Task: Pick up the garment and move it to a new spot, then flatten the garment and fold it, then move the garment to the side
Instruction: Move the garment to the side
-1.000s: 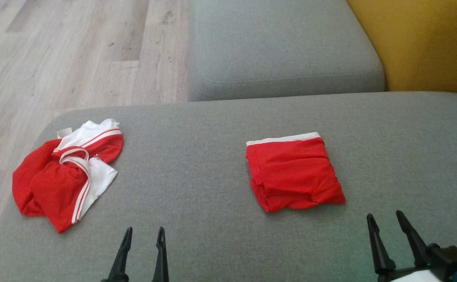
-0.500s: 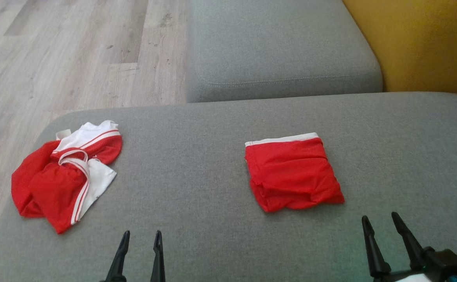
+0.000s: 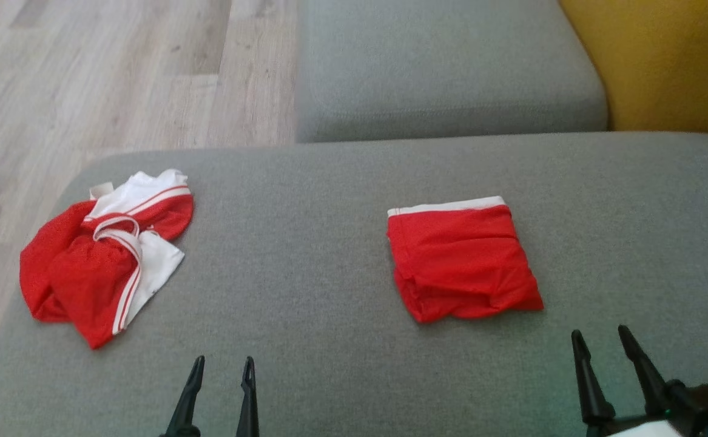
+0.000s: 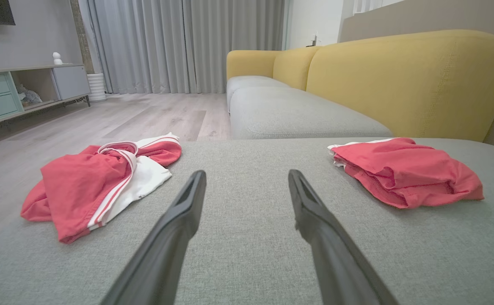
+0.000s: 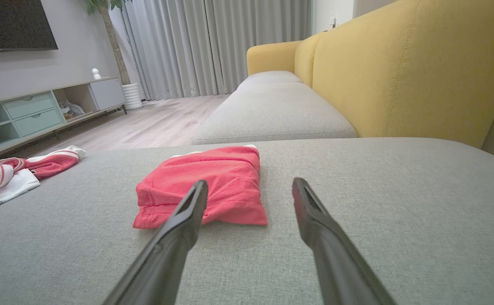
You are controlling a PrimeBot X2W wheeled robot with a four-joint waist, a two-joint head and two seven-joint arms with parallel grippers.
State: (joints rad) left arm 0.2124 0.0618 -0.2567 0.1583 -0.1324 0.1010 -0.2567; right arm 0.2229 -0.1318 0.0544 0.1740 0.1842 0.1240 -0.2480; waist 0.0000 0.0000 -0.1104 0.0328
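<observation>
A crumpled red and white garment (image 3: 87, 267) (image 4: 86, 186) (image 5: 1, 178) lies near the left edge of the grey seat cushion (image 3: 329, 243). A folded red garment (image 3: 460, 261) (image 4: 403, 169) (image 5: 208, 186) with a white waistband lies flat right of the cushion's middle. My left gripper (image 3: 224, 361) (image 4: 247, 176) hovers open over bare cushion between the two garments, holding nothing. My right gripper (image 3: 599, 332) (image 5: 250, 183) is open too, just in front of the folded garment's near right corner and apart from it.
A second grey cushion (image 3: 445, 67) adjoins at the back, with the yellow backrest (image 3: 675, 60) along the right. Wooden floor (image 3: 117, 73) drops off past the cushion's left edge. A low cabinet (image 4: 1, 93) and curtains (image 4: 187, 42) stand far off.
The whole head picture has shifted slightly, so the camera moved. Both garments lie as before and both grippers stay open in the same places.
</observation>
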